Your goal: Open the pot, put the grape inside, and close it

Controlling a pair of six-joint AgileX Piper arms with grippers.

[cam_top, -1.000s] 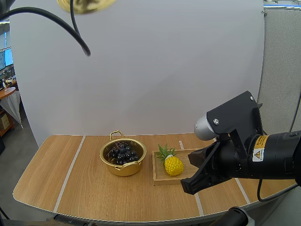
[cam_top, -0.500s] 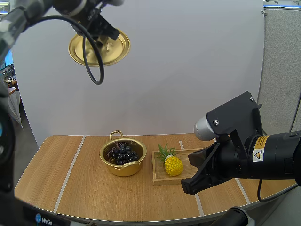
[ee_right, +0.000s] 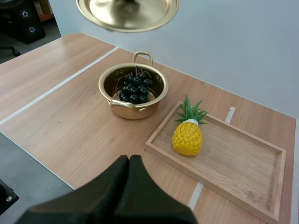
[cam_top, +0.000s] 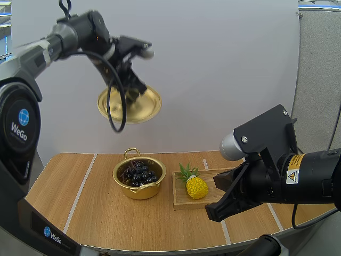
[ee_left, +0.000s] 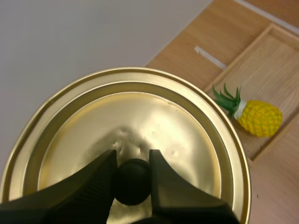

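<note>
item 1: bunch of dark purple grapes lies inside the round gold metal pot, which stands open on the light wooden table. the pot's 2 loop handles line up front to back, 1 toward the arms and 1 toward the far edge.

item 2: round gold metal lid is held in the air, tilted, well above the pot. the left gripper is clenched on the lid's small black knob.

item 3: yellow toy pineapple lies in the shallow rectangular wooden tray, just beside the pot. its long axis runs near to far, green crown toward the far edge.

item 4: right gripper hangs over the tray's near corner.

view differences: the left wrist view alone shows the fingers pinching the knob on the lid, with the pineapple and tray below. the right wrist view shows the right gripper closed on nothing, fingers together as 1 wedge, plus the grapes, pot, lid, pineapple and tray.
</note>
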